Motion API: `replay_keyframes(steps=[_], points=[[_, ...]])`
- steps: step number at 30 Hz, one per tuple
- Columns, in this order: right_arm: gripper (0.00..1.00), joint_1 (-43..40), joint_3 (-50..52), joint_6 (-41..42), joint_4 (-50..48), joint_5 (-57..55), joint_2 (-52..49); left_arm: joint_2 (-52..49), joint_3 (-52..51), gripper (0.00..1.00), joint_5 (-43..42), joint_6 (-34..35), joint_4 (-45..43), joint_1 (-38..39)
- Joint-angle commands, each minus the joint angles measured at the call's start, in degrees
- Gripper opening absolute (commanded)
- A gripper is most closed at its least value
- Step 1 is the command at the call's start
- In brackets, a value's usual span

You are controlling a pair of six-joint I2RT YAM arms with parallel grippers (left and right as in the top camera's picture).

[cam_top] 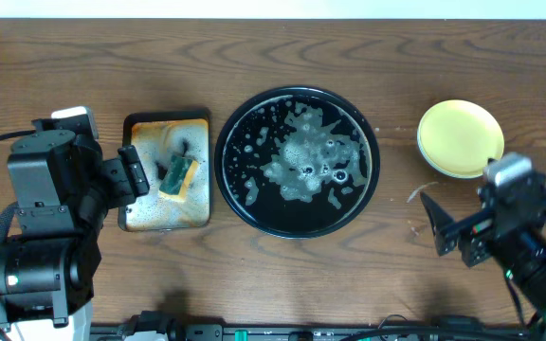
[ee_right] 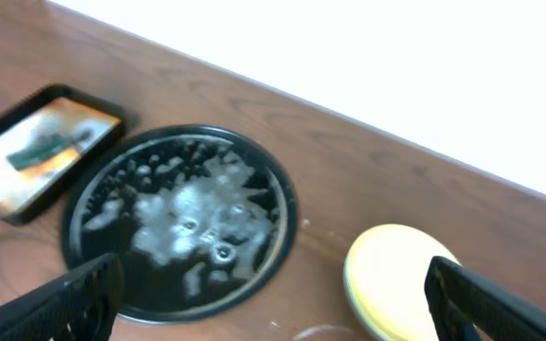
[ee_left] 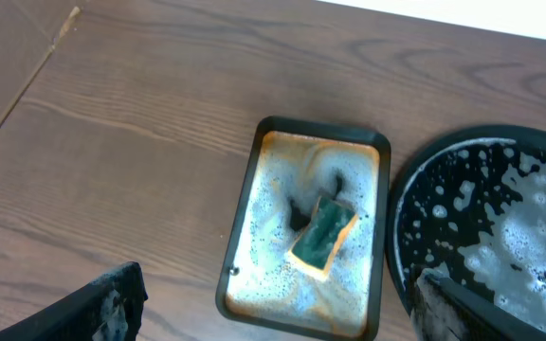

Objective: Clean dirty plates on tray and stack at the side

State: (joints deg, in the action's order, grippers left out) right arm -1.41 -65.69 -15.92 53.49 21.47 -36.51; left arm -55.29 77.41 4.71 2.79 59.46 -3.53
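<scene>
The tray (cam_top: pixel 220 161) sits mid-table holding only suds, and the plates (cam_top: pixel 460 138) lie stacked near the table's far right corner, yellow on top. The stacking looks done. Both the left gripper (cam_top: pixel 136 173) and the right gripper (cam_top: pixel 436 225) are spread wide and hold nothing. What remains is probably a clean retreat: the right arm should lift away without brushing the stack. The sponge (cam_top: pixel 179 173) lies in the foamy metal tray (cam_top: pixel 167 115) towards the left edge. How many plates lie under the yellow one is hidden, and the right wrist view is too blurred to help
</scene>
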Motion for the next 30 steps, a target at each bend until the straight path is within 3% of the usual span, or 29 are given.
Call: replay_keyframes(steps=[1, 9, 16, 30], points=[[0.99, 0.79, 9.31, -2.38, -4.17, -3.02, 6.34, -0.07, 0.72, 0.88, 0.46, 0.28, 0.09, 0.07], [0.99, 2.43, 36.30, 1.05, -20.04, -3.02, 25.14, -0.07, 0.72, 0.89, 0.46, 0.26, 0.09, 0.07], [0.99, 3.91, 49.59, 6.05, -27.02, -3.76, 36.41, -0.07, 0.72, 0.89, 0.46, 0.26, 0.09, 0.07], [0.99, 7.43, 64.26, 6.05, -47.91, -7.50, 36.24, -0.07, 0.72, 0.89, 0.46, 0.28, 0.09, 0.07]])
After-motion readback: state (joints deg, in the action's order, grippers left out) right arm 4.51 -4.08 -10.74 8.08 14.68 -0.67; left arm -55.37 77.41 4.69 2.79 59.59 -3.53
